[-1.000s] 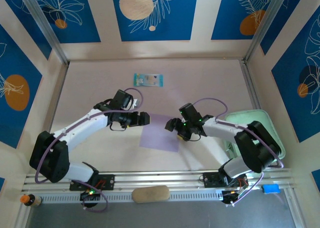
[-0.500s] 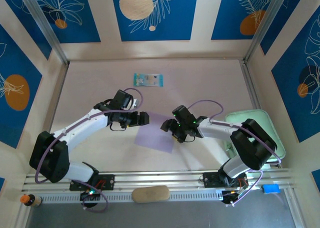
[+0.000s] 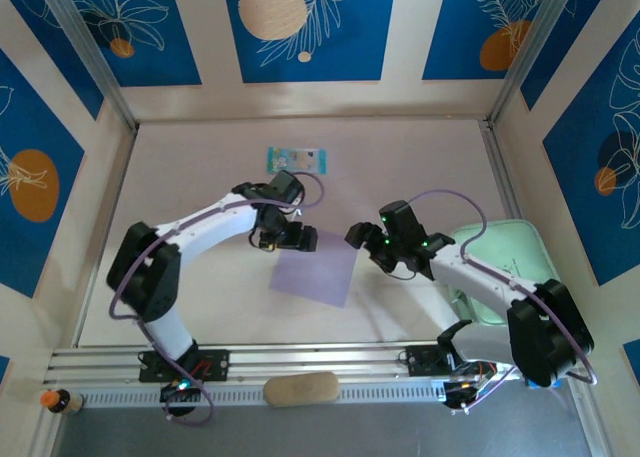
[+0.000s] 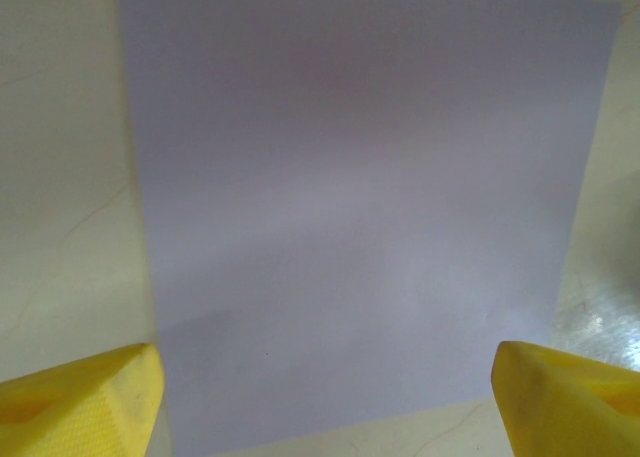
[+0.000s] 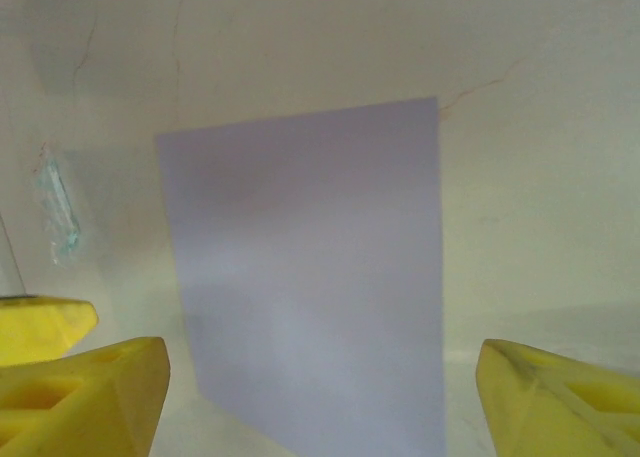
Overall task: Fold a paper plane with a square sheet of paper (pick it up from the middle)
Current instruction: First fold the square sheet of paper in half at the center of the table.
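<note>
Pale lilac square sheet of paper [image 3: 316,273] lies flat on the counter [image 3: 200,177], mid-way between the two arms and turned a little askew to the counter's edges. No crease or fold shows on it from any view; all four edges straight.

Left claw [image 3: 304,240]: over the sheet's far left corner, tips pointing toward the right arm. From the left wrist the claw [image 4: 325,402] stands wide. One yellow fingertip [image 4: 85,397] sits over bare counter just beside the sheet's [image 4: 360,217] edge, the other off the opposite corner. Nothing between them but the paper lying below. Contact with paper or counter: cannot tell.

Right claw [image 3: 361,245]: just beyond the sheet's far right corner, tips aimed toward the left claw, the two claws near each other but apart. From the right wrist the claw [image 5: 322,402] is also spread wide and holds nothing. The sheet [image 5: 310,277] lies ahead of it and runs down between the fingertips [image 5: 560,397]. A further yellow wedge sits at the left edge of that view, above the claw's own finger; cannot tell what it belongs to.

Other items:
- Small blue-green packet [image 3: 297,160] on the far part of the counter, well apart from the sheet; a sliver of it [image 5: 55,212] shows from the right wrist.
- Mint-green tray [image 3: 512,239] at the right side, with the right arm crossing above it.
- Tan oblong block [image 3: 300,388] on the rail between the arm bases.
</note>
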Robot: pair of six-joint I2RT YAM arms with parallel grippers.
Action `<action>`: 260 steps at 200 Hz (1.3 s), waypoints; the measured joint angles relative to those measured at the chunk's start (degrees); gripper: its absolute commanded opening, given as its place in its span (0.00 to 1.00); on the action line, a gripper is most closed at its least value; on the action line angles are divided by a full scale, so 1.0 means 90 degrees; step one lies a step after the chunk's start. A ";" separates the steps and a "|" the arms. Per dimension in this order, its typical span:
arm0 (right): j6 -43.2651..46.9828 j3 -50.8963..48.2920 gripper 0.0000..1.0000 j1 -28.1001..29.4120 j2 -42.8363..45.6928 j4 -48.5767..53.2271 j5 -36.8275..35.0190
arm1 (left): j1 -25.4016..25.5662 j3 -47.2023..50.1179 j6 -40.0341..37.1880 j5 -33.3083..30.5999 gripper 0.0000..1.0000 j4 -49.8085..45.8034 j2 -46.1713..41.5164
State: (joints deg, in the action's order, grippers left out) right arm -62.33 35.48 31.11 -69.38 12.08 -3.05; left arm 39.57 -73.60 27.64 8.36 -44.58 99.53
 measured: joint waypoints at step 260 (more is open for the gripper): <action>0.1256 -0.0512 0.88 -0.1049 0.0838 0.0585 0.1107 | 0.0593 -0.2006 0.0017 -0.0624 0.93 -0.1226 0.2341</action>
State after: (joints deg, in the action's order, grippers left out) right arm -51.03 30.87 21.67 -61.84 17.34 6.92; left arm 44.91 -91.66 27.79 2.74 -55.61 120.60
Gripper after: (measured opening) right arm 0.875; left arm 0.927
